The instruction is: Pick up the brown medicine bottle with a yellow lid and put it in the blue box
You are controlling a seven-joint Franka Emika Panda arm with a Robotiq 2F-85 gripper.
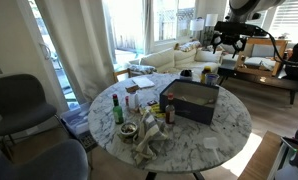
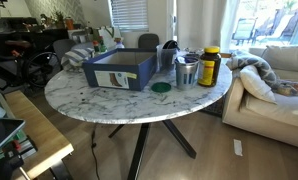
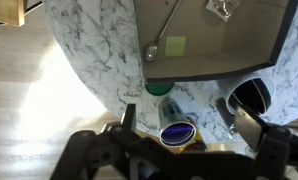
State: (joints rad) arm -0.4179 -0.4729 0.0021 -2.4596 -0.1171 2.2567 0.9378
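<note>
In an exterior view: my arm (image 1: 241,24) is up high past the far rim of the round marble table (image 1: 217,135). My gripper (image 1: 227,46) hangs in the air, well clear of everything. Its jaws are open. The blue box (image 1: 195,100) sits mid-table with its top open. A green bottle with a red cap (image 1: 117,108) stands well apart from it, across the clutter. I can just pick out the brown medicine bottle behind the box.

In an exterior view: the brown medicine bottle (image 2: 210,68) stands upright on the marble, yellow lid on, outside the box and near the table edge. A metal cup (image 2: 186,73) stands just beside it, between bottle and box. A green lid (image 2: 161,87) lies flat by the box corner, and a clear plastic tub with something black in it stands behind.

Wrist view: looking straight down. My fingers (image 3: 251,125) are spread wide with nothing held. A spoon (image 3: 164,30) and a yellow note (image 3: 175,45) lie inside the box. A round blue-topped thing (image 3: 177,133) sits low between the fingers; I can't tell what it is. I can see the bottle partly hidden behind that thing.
</note>
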